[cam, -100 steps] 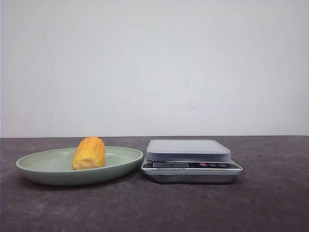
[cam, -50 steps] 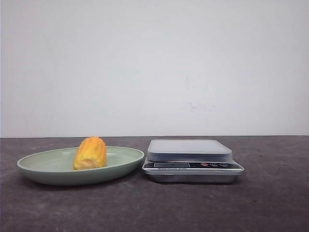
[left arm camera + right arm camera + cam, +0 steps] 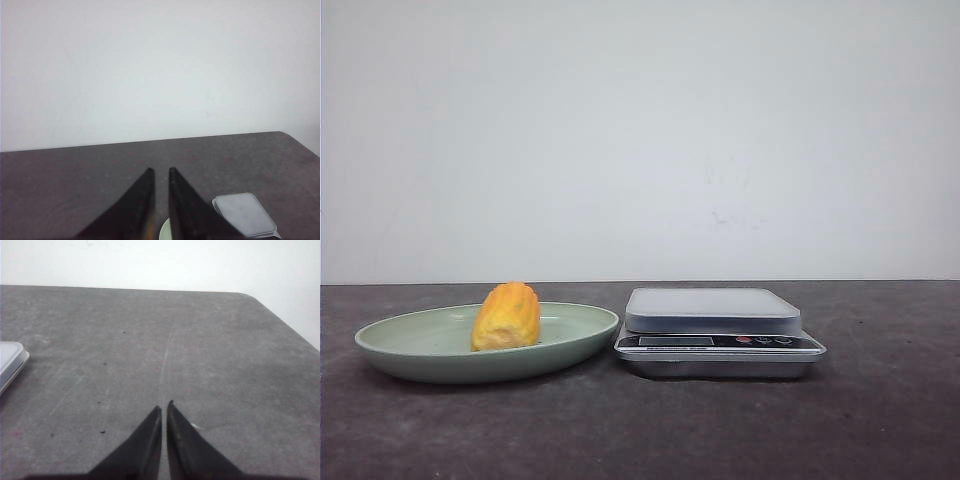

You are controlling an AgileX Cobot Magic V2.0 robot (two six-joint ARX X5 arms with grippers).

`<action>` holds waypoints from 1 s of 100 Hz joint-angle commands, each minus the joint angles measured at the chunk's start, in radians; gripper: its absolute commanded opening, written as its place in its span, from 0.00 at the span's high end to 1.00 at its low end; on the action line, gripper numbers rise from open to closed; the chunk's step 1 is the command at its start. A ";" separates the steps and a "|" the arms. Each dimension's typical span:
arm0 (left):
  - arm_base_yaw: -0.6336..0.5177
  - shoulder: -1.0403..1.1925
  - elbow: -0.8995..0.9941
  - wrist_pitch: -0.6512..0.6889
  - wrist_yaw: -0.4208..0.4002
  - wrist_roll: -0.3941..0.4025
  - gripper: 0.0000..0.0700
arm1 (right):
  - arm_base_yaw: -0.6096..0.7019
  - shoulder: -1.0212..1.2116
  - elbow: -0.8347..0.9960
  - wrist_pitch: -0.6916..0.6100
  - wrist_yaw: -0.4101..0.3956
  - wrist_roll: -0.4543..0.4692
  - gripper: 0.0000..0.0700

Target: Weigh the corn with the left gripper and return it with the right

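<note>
The corn, a stubby yellow-orange cob piece, lies in the middle of the green plate at the left of the table. Neither gripper shows in the front view. In the left wrist view my left gripper hangs above the table, its two black fingers close together with only a narrow slit and nothing between them. A sliver of the plate shows below them; the corn itself is mostly hidden there. My right gripper is shut and empty over bare table to the right of the scale.
A silver kitchen scale with an empty platform stands just right of the plate. It also shows in the left wrist view and its corner in the right wrist view. A white wall stands behind the dark grey table.
</note>
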 commanded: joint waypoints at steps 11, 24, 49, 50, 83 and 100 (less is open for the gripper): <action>-0.006 0.005 0.024 -0.056 -0.003 -0.002 1.00 | -0.002 -0.001 -0.005 0.013 0.001 -0.006 0.98; -0.006 0.005 0.024 -0.056 -0.003 -0.002 1.00 | -0.002 -0.001 -0.005 0.013 0.001 -0.006 0.98; -0.006 0.005 0.024 -0.056 -0.004 0.024 1.00 | -0.002 -0.001 -0.005 0.013 0.001 -0.006 0.98; -0.006 0.005 0.024 -0.056 -0.004 0.032 1.00 | -0.002 -0.001 -0.005 0.013 0.001 -0.006 0.98; 0.010 0.005 -0.100 -0.021 0.040 0.101 1.00 | -0.002 -0.001 -0.005 0.013 0.001 -0.006 0.98; 0.076 -0.082 -0.476 0.278 0.104 0.289 1.00 | -0.002 -0.001 -0.005 0.013 0.001 -0.006 0.98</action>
